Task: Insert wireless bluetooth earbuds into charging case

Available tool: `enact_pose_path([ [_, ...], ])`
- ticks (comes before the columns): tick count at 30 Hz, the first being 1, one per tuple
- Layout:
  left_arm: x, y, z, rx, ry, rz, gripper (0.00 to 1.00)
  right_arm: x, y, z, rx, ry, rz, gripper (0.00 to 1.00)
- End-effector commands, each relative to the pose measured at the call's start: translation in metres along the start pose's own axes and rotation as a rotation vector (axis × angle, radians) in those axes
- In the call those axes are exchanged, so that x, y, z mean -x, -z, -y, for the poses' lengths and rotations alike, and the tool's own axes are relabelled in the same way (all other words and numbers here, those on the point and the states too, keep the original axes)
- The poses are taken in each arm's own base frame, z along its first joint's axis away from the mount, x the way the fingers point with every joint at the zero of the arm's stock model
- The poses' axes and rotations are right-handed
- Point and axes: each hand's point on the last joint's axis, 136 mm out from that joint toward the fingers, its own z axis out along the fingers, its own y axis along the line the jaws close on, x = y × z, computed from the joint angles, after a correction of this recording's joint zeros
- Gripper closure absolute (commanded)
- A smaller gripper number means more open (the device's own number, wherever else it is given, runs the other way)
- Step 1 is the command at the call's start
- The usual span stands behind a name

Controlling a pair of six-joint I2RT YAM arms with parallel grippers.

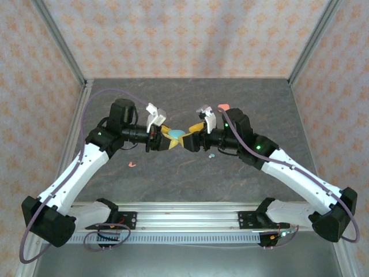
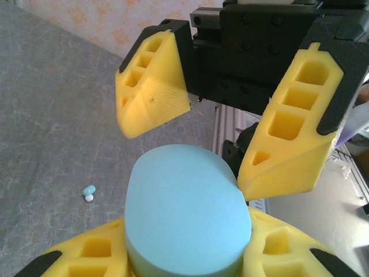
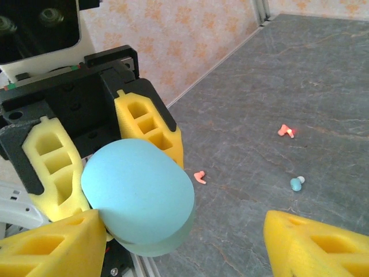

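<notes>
A teal oval charging case [image 2: 187,213] is held off the table, with my left gripper [image 2: 184,257] shut on its lower part. The case [image 1: 176,136] hangs between both arms. My right gripper [image 3: 184,245] faces it with jaws open on either side of the case's free end. One of its fingers [image 2: 285,156] touches the case's rim; the other [image 2: 153,92] stands clear. On the table lie a teal earbud [image 3: 296,183] and two pink earbuds [image 3: 199,177] [image 3: 285,131]. The teal earbud [image 2: 89,192] also lies right of the case.
A coral-pink case [image 1: 224,107] sits on the table behind the right arm. A pink earbud [image 1: 132,164] lies near the left arm and a teal one [image 1: 211,155] below the right gripper. Patterned walls close in the dark tabletop [image 1: 184,92].
</notes>
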Motion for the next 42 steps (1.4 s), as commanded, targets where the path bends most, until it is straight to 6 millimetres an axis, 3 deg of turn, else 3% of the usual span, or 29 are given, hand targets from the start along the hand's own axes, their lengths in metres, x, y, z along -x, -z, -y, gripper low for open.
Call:
enact_pose_path([
  [1, 0.023, 0.009, 0.037, -0.085, -0.102, 0.058, 1.00, 0.014, 0.005, 0.040, -0.206, -0.015, 0.050, 0.30],
  [12, 0.022, 0.010, 0.042, -0.093, -0.112, 0.062, 1.00, 0.025, -0.003, 0.051, -0.229, -0.076, 0.085, 0.30],
  [33, 0.014, 0.006, 0.036, -0.082, -0.111, 0.050, 1.00, 0.041, 0.003, 0.065, -0.279, -0.148, 0.172, 0.31],
  [42, 0.003, 0.006, 0.017, -0.020, -0.083, 0.036, 1.00, 0.042, 0.026, 0.058, -0.280, -0.199, 0.215, 0.30],
])
